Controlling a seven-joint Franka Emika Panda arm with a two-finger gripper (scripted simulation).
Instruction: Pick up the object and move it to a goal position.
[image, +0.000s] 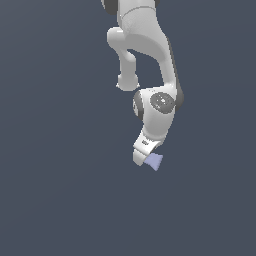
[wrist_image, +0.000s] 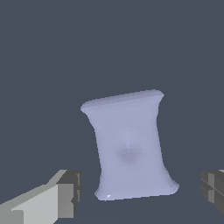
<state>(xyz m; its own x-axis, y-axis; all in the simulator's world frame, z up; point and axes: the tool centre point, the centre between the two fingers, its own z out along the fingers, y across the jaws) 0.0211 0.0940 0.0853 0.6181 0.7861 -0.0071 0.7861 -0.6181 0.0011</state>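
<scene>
Your block (wrist_image: 130, 146) is a small pale lavender-blue pillow shape with pinched-in sides and rounded corners. In the wrist view it sits between the two fingers, one finger (wrist_image: 65, 194) on one side and the other (wrist_image: 213, 189) at the frame's far edge. There is a clear gap of dark background between the block and each finger, so you can see that neither one touches it. The fingers stand apart, wider than the block, and are not clamped on anything. A soft dimple shows in the middle of the block's broad face, and that face is turned toward the wrist camera.

In the exterior view the block (image: 155, 161) shows as a small lavender wedge poking out just beside the tip of the white gripper (image: 142, 156), on the exterior view's right of it. From there you cannot tell whether the block rests on a worktop or hangs free, since the background is one flat dark grey. The arm (image: 150, 60) comes down from the top of that view, bends at a round joint, and ends at the gripper right at the block.
</scene>
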